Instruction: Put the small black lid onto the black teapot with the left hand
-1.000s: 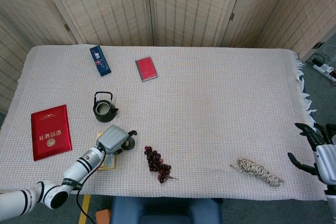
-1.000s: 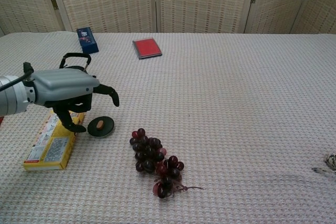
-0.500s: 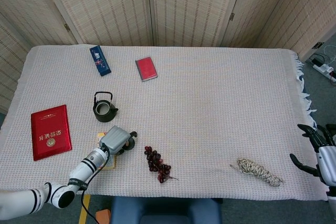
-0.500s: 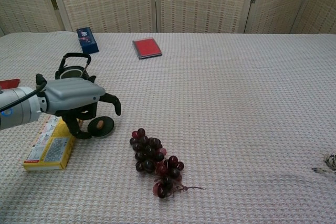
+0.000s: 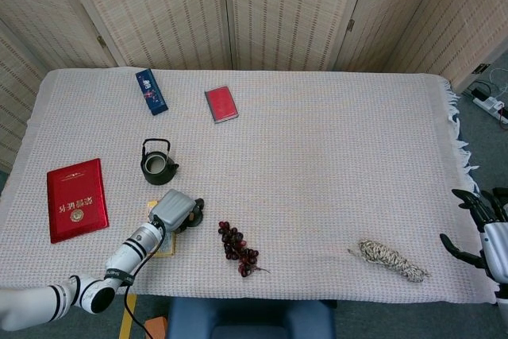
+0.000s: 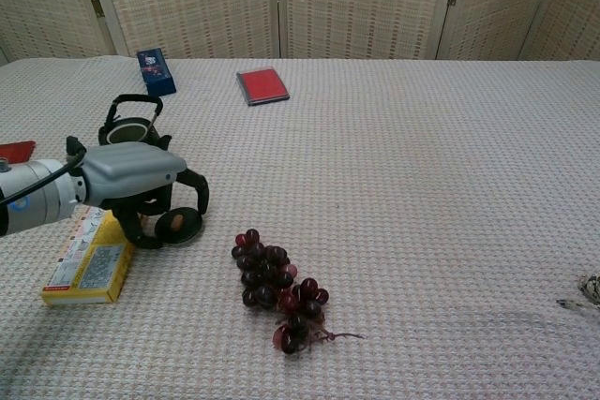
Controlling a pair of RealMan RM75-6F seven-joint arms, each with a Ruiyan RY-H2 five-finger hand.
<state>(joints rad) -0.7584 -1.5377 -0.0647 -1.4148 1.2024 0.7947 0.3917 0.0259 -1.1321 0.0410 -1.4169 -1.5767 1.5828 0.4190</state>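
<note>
Nearest us, our left hand (image 6: 141,180) arches low over the small black lid (image 6: 178,224), fingers curled down around it on the cloth; we cannot tell whether they grip it. Just beyond stands the open black teapot (image 6: 131,125). Our right hand (image 5: 486,232) hangs spread, holding nothing.

My left arm (image 5: 119,258) reaches forward from the near left side, low above the table, with the wrist almost straight. My left hand (image 6: 141,185) is turned palm down, its grey back facing up. Its fingers (image 6: 199,192) curl downward and the thumb (image 6: 131,228) points down on the near side; whether they are touching anything I cannot tell. My right hand (image 5: 482,224) is at the far right edge, off the table, its dark fingers spread apart and holding nothing.
</note>
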